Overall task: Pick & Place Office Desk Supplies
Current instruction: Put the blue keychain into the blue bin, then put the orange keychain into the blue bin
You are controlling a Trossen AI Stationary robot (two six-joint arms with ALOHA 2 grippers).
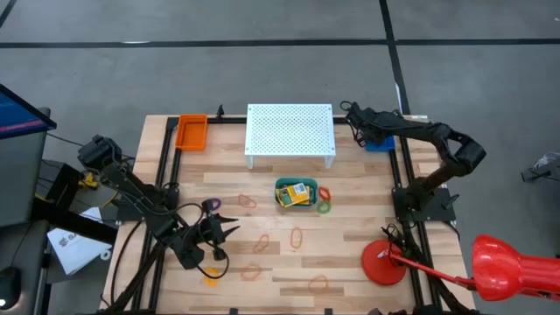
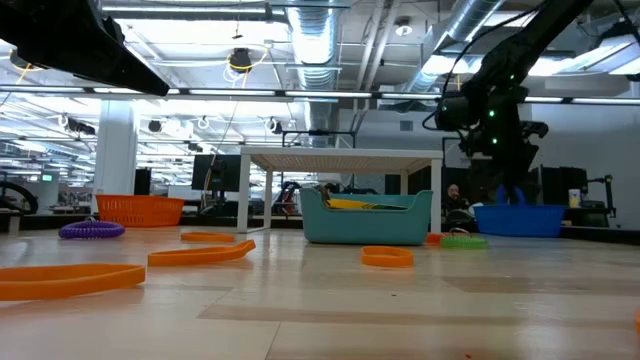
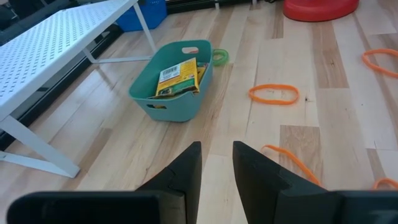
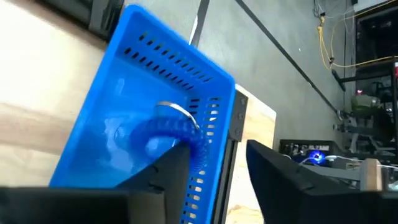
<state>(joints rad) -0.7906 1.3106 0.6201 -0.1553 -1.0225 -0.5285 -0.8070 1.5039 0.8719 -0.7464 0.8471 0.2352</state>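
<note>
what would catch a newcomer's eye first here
Orange rubber-band loops lie scattered over the wooden table. At its middle, a teal bin holds yellow-and-green crayon boxes. The right claw hangs open over a blue basket at the far right corner.

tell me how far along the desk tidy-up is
Done: the crayon boxes sit in the teal bin. In hand: the right gripper is over the blue basket, a blue coil at its fingers. Left: orange bands on the table; the left gripper is empty.

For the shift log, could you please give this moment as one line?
right gripper: over blue bin, jaws open, blue band at fingertip | left gripper: part open, well above table | crayon boxes: in teal bin
</note>
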